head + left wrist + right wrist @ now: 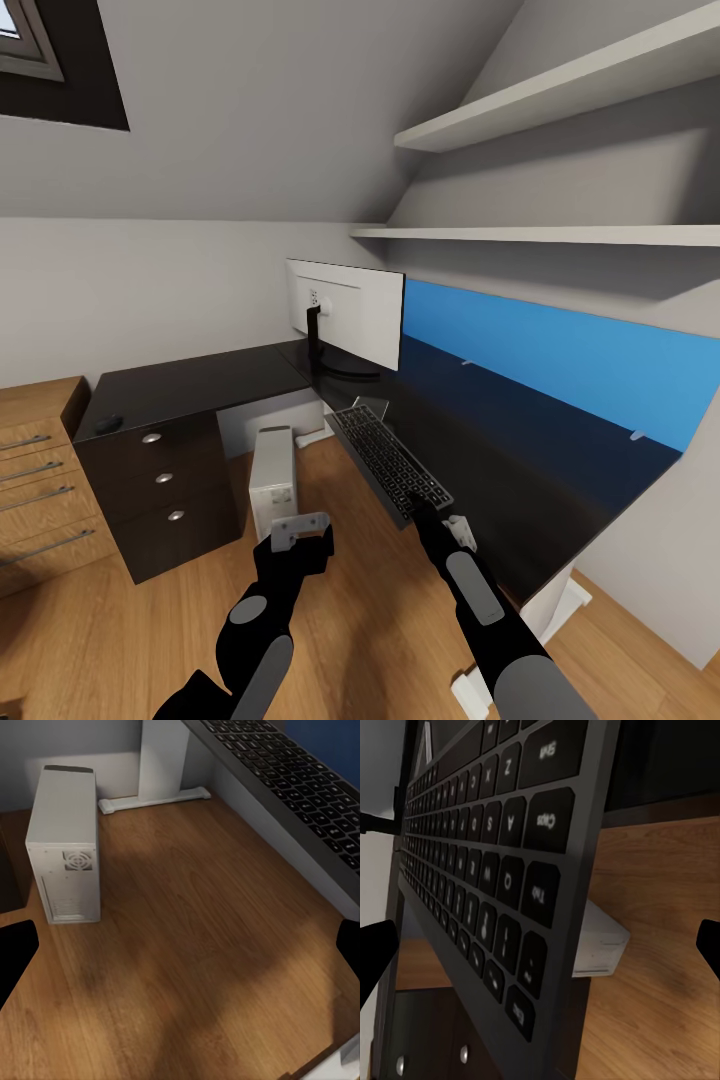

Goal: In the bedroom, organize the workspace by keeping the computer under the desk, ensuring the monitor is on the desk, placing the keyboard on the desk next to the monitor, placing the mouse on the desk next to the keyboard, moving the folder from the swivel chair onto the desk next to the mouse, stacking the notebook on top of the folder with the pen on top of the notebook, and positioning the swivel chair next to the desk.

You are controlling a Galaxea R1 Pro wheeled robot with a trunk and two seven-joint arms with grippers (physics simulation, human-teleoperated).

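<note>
Keyboard, slim black full-size with a thin grey edge (388, 464), lies on the glossy black L-shaped desk (200, 385), its left side overhanging the desk's inner edge above the wooden floor (350, 610). Right gripper (425, 512) sits at the keyboard's near end, fingertips at both edges of the right wrist view with keys (487, 870) between them, jaws spread wide, no clamp visible. Left gripper (300, 530) hovers over the floor, jaws open, holding nothing. Wide monitor with white back and black round-base stand (345, 312) stands at the desk's far corner, just beyond the keyboard. Small light grey-white tower computer (272, 480) stands on the floor under the desk, right of the dark drawers with silver knobs (165, 478). Small black oval mouse (109, 423) rests at the desk's left end, well apart from the keyboard. Light wood cabinet (35, 480) sits further left.
</note>
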